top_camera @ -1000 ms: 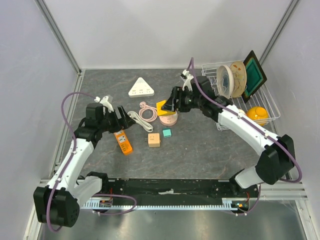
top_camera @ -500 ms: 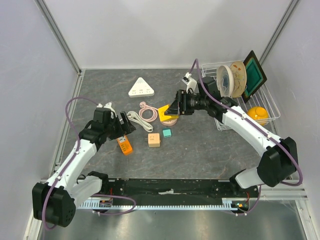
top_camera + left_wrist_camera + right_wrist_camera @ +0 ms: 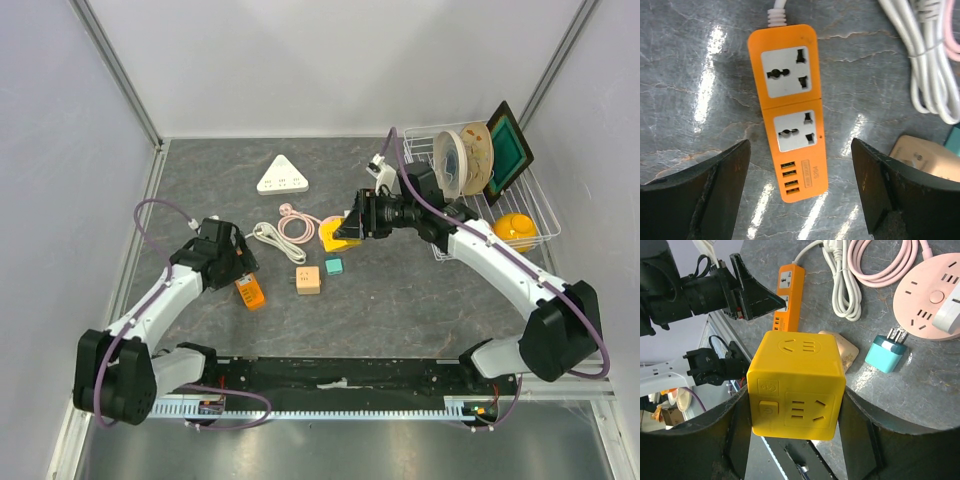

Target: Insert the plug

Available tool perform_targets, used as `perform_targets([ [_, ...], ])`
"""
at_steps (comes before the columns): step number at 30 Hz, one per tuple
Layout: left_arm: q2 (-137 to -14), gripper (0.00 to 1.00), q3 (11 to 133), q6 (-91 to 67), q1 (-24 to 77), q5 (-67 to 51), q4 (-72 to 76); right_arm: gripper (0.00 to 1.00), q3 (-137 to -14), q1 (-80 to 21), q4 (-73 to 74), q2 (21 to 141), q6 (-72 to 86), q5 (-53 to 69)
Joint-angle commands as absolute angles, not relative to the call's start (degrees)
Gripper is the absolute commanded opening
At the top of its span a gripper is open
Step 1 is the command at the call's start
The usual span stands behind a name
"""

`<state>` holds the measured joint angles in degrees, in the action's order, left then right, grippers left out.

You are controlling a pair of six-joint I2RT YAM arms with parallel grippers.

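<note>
An orange power strip (image 3: 790, 110) with two sockets and several USB ports lies flat on the table, and it also shows in the top view (image 3: 250, 291). My left gripper (image 3: 799, 172) is open just above it, one finger on each side of its USB end, and shows in the top view (image 3: 234, 263). My right gripper (image 3: 795, 407) is shut on a yellow cube socket (image 3: 796, 382) and holds it above the table (image 3: 337, 231). A teal plug adapter (image 3: 885, 354) with bare prongs lies by a beige adapter (image 3: 846, 349).
A pink round power strip (image 3: 927, 292) with a pink cord (image 3: 885, 267) lies under the cube. A bundled white cord (image 3: 842, 285) lies beside it. A white triangular strip (image 3: 283, 176) lies at the back. A wire rack (image 3: 540, 210) stands at the right.
My left gripper has moved nearer and down over the orange power strip. My right gripper has shifted slightly right and nearer with the yellow cube, which now covers the pink strip in the top view.
</note>
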<state>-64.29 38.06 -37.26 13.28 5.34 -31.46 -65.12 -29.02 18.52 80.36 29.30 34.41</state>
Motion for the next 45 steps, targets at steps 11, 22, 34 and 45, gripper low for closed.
perform_targets([
  [11,-76.0,0.75,41.0,-39.6,18.2,6.1,-32.2,0.00,-63.5,-25.8,12.2,77.3,32.6,40.8],
  [22,-80.4,0.45,43.8,-46.5,31.1,2.2,-28.7,0.00,-63.1,-25.0,12.6,75.8,35.7,39.1],
  [34,-75.7,0.63,43.9,-53.3,37.4,3.9,-26.0,0.00,-64.4,-26.4,18.0,77.2,33.8,34.7],
  [45,-63.6,0.87,46.8,-44.7,30.8,5.0,-31.4,0.00,-76.4,-37.6,29.3,87.4,29.7,15.8],
])
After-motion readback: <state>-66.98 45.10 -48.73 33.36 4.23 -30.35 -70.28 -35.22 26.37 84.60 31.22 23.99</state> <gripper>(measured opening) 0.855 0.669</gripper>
